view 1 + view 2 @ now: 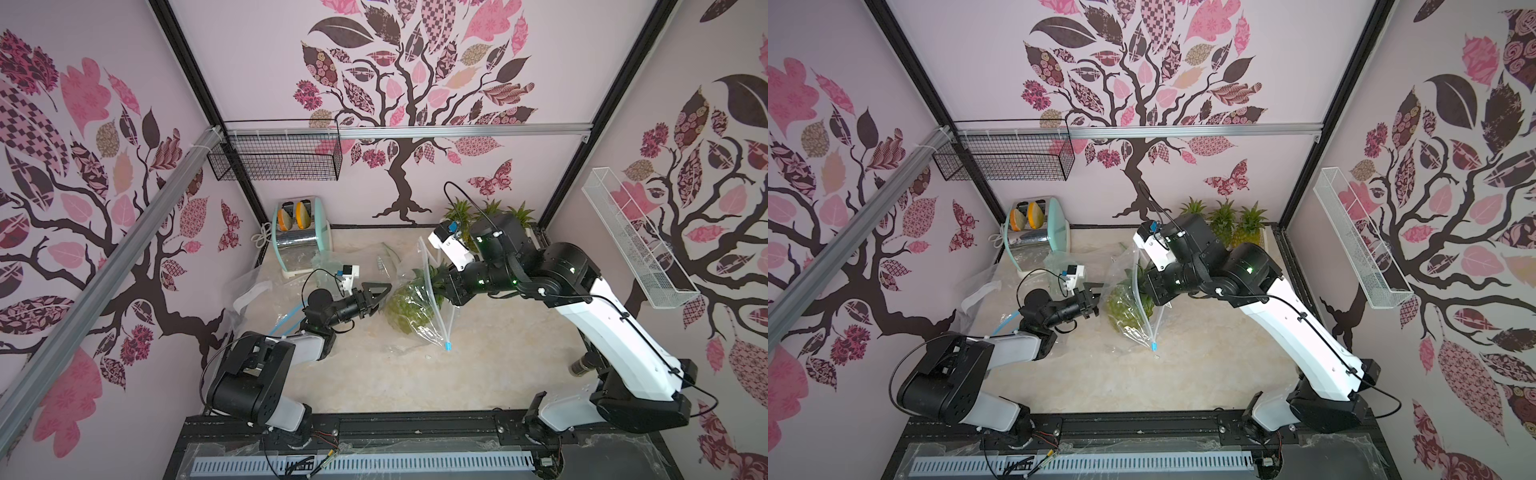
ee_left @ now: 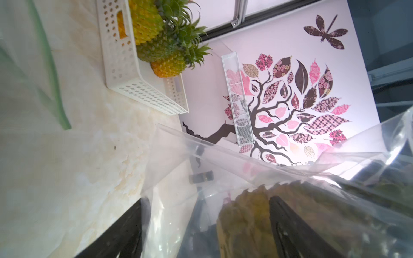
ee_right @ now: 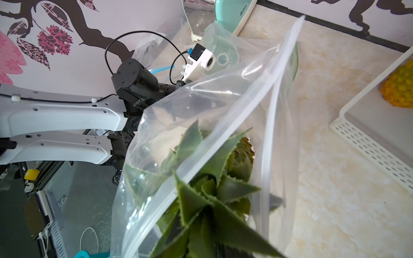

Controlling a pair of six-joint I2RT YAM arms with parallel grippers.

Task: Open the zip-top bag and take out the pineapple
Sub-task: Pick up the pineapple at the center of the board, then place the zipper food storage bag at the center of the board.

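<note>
Front desk open, back crowded
Desk (image 1: 395, 374) front bare; zip-top bag (image 1: 419, 328) stands mid-desk; toaster (image 1: 300, 239) and loose bags (image 1: 251, 291) block back left, pineapple basket (image 2: 138, 91) back right.

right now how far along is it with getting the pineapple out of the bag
Done: the zip-top bag is open, its mouth gaping, the blue slider at one end. In hand: the right gripper is at the crown, grip hidden; the open left gripper straddles the bagged base. To do: the pineapple body is still inside.
</note>
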